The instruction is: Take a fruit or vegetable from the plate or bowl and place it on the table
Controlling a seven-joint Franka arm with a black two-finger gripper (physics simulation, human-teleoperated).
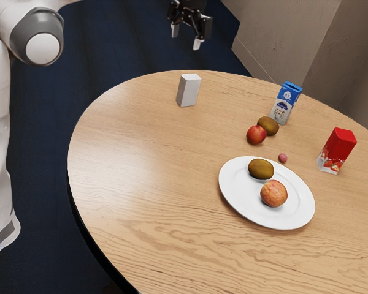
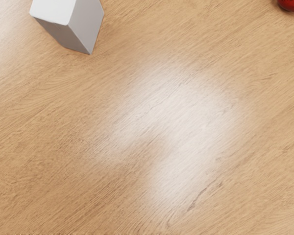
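The fruit to pick is on the white plate (image 1: 239, 191), on the near part of the table (image 1: 135, 165), toward the exterior view's right: a yellow-red apple (image 1: 273, 194) nearer, a brown kiwi (image 1: 260, 169) just beyond. Past the plate's far rim lies a small pink ball (image 1: 283, 157), with a red carton (image 1: 337, 150) standing to its right. Farther off, a red fruit (image 1: 256, 135) sits beside another kiwi (image 1: 268, 125) — a blue-and-white carton (image 1: 286, 103) stands behind. Far left of these is a white box (image 1: 188, 90). Farthest — raised high — the pincer (image 1: 186, 37) is open and empty.
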